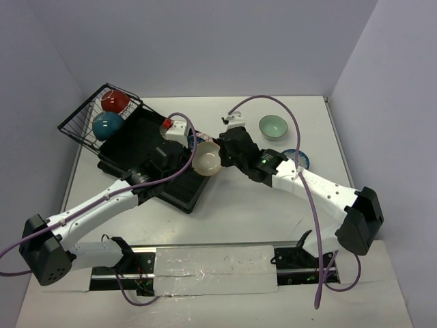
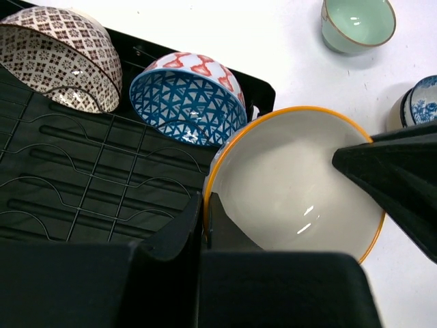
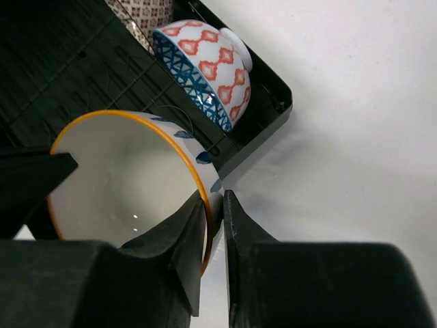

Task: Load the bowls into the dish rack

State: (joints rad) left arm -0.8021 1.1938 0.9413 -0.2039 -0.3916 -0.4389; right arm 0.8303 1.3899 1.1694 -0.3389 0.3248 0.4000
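Observation:
A cream bowl with an orange rim (image 1: 207, 162) hangs tilted over the right edge of the black dish rack (image 1: 133, 140). Both grippers are at it. My left gripper (image 2: 205, 219) is shut on its near rim (image 2: 287, 184). My right gripper (image 3: 214, 219) is closing on the opposite rim (image 3: 116, 184), one finger inside and one outside. In the top view the left gripper (image 1: 193, 158) and the right gripper (image 1: 222, 158) meet at the bowl. A lattice-patterned bowl (image 2: 61, 58) and a blue-and-red patterned bowl (image 2: 184, 96) lie on their sides in the rack. A red bowl (image 1: 115, 100) and a teal bowl (image 1: 108, 125) sit in the wire basket (image 1: 78, 123).
A mint green bowl (image 1: 272, 126) stands on the white table at the back right, also in the left wrist view (image 2: 358, 24). A blue-and-white bowl (image 1: 298, 159) sits beside the right arm, partly hidden by it. Walls close in the table on the left, back and right.

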